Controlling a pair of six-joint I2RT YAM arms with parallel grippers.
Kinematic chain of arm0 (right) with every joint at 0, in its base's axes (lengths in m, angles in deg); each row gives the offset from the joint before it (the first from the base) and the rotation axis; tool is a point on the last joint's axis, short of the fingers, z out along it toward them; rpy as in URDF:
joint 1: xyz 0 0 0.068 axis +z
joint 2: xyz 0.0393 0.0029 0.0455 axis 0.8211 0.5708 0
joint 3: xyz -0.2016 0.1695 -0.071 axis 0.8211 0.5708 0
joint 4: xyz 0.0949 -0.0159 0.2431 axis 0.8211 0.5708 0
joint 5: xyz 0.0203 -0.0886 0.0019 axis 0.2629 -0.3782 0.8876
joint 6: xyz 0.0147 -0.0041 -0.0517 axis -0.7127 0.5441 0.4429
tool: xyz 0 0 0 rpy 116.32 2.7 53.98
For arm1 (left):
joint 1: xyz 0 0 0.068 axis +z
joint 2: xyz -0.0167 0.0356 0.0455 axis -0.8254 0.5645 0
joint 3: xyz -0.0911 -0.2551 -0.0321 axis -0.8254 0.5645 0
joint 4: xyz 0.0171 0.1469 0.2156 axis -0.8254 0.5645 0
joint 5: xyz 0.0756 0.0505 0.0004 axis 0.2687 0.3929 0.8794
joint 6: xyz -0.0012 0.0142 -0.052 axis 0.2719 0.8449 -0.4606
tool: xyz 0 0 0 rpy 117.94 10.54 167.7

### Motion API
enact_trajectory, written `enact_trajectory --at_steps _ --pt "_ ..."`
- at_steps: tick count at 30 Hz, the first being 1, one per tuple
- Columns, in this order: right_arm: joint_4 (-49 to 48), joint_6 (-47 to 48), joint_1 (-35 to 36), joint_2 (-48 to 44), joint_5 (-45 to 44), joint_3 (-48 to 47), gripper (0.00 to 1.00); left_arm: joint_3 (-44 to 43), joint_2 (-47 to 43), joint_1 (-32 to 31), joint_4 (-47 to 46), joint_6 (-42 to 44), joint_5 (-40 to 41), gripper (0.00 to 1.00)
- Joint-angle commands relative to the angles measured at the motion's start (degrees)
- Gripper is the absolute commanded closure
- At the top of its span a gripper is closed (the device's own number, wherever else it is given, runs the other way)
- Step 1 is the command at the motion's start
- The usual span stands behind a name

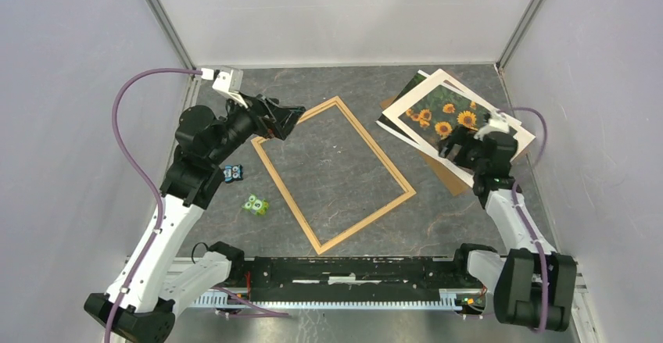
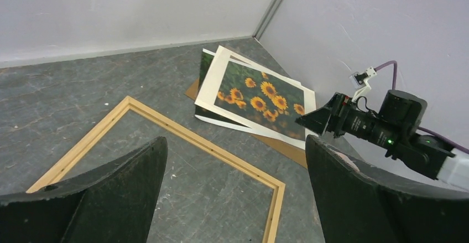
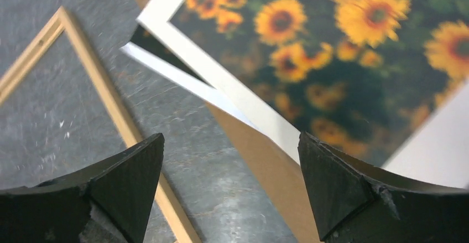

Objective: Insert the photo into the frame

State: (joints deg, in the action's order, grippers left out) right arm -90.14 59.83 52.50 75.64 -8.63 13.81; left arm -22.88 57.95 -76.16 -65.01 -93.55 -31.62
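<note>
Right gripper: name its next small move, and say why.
Probably lower the right gripper onto the photo at its edge facing the frame, then close. The gripper is open and hovers over that edge, the photo lies on the board, and the frame holds nothing.

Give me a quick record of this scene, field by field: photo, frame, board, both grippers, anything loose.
photo: sunflower print, face up, far right, lying on brown backing board
frame: light wood, flat mid-table, photo not in it
left gripper: open, above frame's far-left side
right gripper: open, over photo's near edge, holding nothing
loose items: green piece, blue piece, left of frame
</note>
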Motion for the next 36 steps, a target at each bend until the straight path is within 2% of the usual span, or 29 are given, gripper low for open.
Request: enact_trajectory --at_steps 1,5,9,15,19,21,27,31,34,36 --pt "-7.9 -9.5 -12.6 -1.2 14.3 5.3 0.08 -0.1 -0.2 -2.7 -1.8 -1.7 -0.2 0.0" --pt "-6.3 -10.0 -21.1 -2.5 15.5 7.4 0.08 -0.6 -0.5 -6.3 -0.8 -2.2 0.2 0.0" --pt "-5.1 -9.6 -28.2 -3.6 14.9 8.3 0.09 -3.0 -1.6 -11.8 4.2 2.0 6.7 0.0" --pt "-9.3 -12.7 -35.2 -2.7 16.0 11.5 0.08 -5.4 -1.7 -23.6 10.9 6.8 22.6 0.0" --pt "-9.9 -13.8 -36.2 -1.9 19.2 13.1 0.09 -6.2 -0.3 -31.2 14.5 8.1 39.8 0.0" --pt "-9.8 -15.0 -36.2 -2.1 21.2 14.9 0.11 -6.4 0.0 -33.5 15.2 8.5 44.8 0.0" --pt "-6.1 -16.4 -36.2 -3.4 22.5 18.3 0.18 -6.4 -0.2 -35.8 15.0 8.3 43.7 0.0" --pt "-3.8 -15.7 -36.2 -4.4 20.6 18.7 0.18 -6.6 -0.5 -35.6 15.2 8.2 43.0 0.0" --pt "-4.7 -15.9 -36.2 -2.8 21.6 19.4 0.19 -6.6 -0.5 -34.9 15.1 8.0 42.7 0.0" --pt "-4.5 -15.7 -36.2 -1.3 22.6 19.3 0.23 -6.3 -0.2 -34.6 15.0 7.9 42.3 0.0"
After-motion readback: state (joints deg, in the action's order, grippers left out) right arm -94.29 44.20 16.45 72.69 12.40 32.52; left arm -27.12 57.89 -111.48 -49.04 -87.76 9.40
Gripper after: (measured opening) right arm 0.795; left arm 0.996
